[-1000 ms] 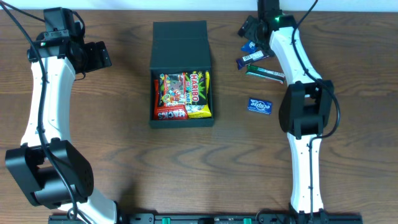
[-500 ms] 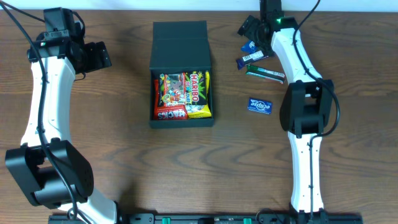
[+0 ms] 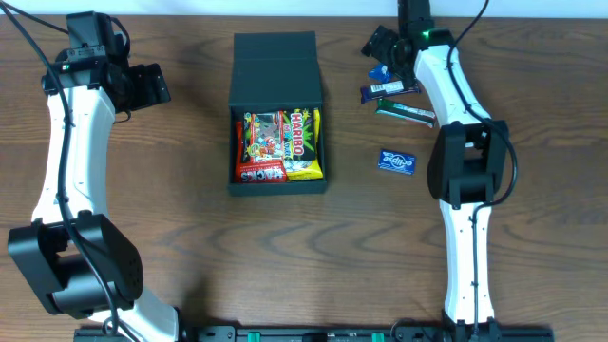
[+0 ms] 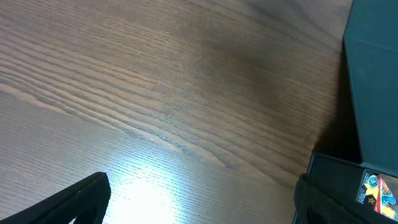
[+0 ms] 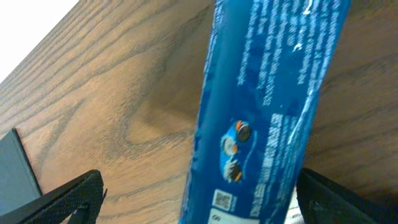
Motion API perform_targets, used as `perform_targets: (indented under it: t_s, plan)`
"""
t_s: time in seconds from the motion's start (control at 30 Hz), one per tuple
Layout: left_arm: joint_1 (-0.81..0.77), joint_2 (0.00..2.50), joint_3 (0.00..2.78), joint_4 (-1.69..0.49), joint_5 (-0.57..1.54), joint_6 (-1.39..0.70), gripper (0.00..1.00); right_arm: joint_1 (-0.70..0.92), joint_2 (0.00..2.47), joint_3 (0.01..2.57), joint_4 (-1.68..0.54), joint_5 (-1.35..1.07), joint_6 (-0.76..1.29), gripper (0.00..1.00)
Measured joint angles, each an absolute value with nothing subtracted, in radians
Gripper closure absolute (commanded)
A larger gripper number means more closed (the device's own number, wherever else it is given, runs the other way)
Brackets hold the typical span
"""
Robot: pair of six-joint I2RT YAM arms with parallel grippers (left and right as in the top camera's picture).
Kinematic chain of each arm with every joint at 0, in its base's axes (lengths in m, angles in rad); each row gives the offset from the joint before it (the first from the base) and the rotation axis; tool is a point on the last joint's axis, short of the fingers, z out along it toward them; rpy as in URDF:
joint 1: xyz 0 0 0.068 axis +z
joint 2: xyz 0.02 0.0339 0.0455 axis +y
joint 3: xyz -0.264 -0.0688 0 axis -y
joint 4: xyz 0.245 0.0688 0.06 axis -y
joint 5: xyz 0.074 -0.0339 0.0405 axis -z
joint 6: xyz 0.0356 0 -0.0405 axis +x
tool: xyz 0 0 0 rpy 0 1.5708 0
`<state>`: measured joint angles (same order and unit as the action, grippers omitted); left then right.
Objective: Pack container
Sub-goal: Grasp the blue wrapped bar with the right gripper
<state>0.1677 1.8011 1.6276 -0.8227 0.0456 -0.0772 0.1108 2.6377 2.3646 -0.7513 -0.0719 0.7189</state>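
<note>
The container (image 3: 234,142), a dark grey-green box, sits mid-table with its flap lid (image 3: 275,59) folded back. Colourful candy packets (image 3: 282,144) fill it. At the back right, my right gripper (image 3: 380,47) is open, hovering just over a blue snack packet (image 3: 379,70). In the right wrist view that blue packet (image 5: 267,106) lies between the wide-spread fingers of the right gripper (image 5: 205,208), with neither finger touching it. My left gripper (image 3: 160,87) is open and empty, left of the lid. In its wrist view the left gripper (image 4: 199,205) is over bare wood, with the container (image 4: 373,87) at the right edge.
A dark bar (image 3: 388,90), a green bar (image 3: 406,112) and a blue packet (image 3: 397,161) lie on the wooden table right of the box. The table's far edge runs just behind the right gripper.
The right arm has shifted very slightly over the blue packet. The left arm and the box have not moved.
</note>
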Motion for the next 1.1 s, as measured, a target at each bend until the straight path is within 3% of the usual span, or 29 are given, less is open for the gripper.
perform_targets:
  t_s: [0.17,0.3,0.53,0.8,1.1]
  plan:
    - [0.168,1.801,1.628,-0.823,0.046,-0.077,0.05,0.101,2.644,2.373,-0.757,-0.096,0.709,0.02]
    - [0.168,1.801,1.628,-0.828,0.046,-0.077,0.04,0.101,2.644,2.374,-0.786,-0.101,0.697,0.23]
    - [0.168,1.801,1.628,-0.835,0.046,-0.077,0.05,0.100,2.645,2.374,-0.827,-0.097,0.689,0.43]
    - [0.168,1.801,1.628,-0.838,0.046,-0.077,0.05,0.099,2.645,2.375,-0.855,-0.094,0.685,0.58]
    - [0.168,1.801,1.628,-0.838,0.046,-0.077,0.05,0.091,2.645,2.383,-0.883,-0.096,0.677,0.68]
